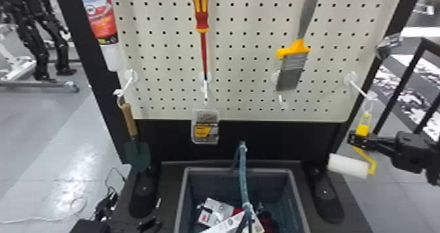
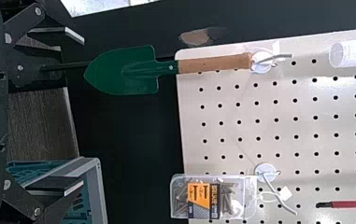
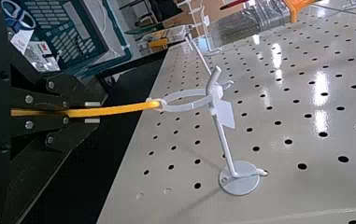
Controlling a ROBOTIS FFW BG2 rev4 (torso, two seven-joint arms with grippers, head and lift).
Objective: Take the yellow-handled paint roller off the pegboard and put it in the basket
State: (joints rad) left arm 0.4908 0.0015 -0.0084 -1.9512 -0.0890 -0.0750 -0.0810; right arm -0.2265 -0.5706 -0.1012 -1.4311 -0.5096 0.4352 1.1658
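In the head view my right gripper [image 1: 360, 140] is shut on the yellow handle of the paint roller [image 1: 348, 165], whose white sleeve hangs below the fingers. In the right wrist view the right gripper [image 3: 92, 112] pinches the yellow handle [image 3: 115, 110]; a white loop [image 3: 185, 100] joins the handle's end to the pegboard hook [image 3: 224, 144]. The basket [image 1: 294, 196] stands below the board, to the left of the roller, with packages inside. My left gripper [image 2: 75, 109] is open in the left wrist view, its fingers wide apart and nothing between them.
On the pegboard [image 1: 242, 62] hang a screwdriver [image 1: 200, 16], a paintbrush [image 1: 293, 65], a box of screws [image 1: 205, 127] and a green trowel [image 1: 137, 153]. The basket's teal handle [image 1: 243, 176] stands upright. A black stand foot [image 1: 324, 196] lies between basket and roller.
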